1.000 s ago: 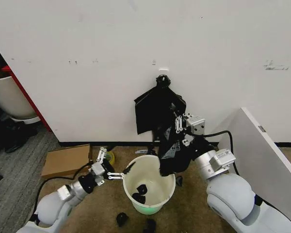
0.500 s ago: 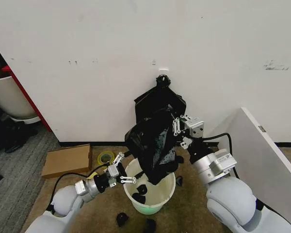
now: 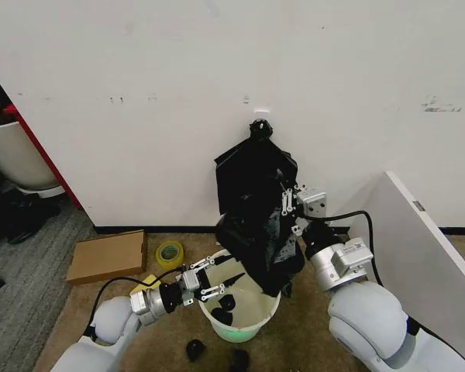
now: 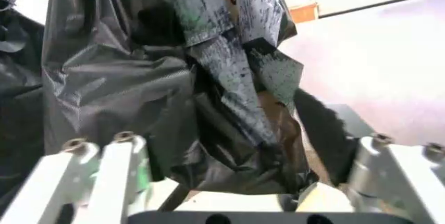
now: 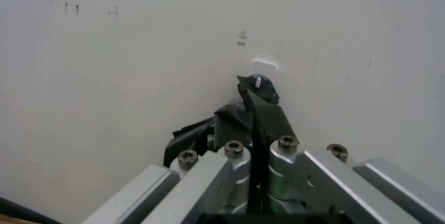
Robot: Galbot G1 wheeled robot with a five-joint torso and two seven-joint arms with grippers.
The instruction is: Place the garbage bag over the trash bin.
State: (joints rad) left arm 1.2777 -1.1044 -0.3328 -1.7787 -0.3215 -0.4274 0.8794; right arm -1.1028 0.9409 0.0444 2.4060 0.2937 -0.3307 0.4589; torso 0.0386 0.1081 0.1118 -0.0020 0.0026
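Above trash bin rim: garbage bag clamped in right gripper; left gripper spread beside it; tape roll, cardboard on floor.

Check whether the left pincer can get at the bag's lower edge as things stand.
Probably yes. The left pincer is open over the bin, and the bag, held up by the right pincer, hangs right in front of its fingers with nothing between.

flat cardboard box on floor, yellow tape roll beside it, black scraps
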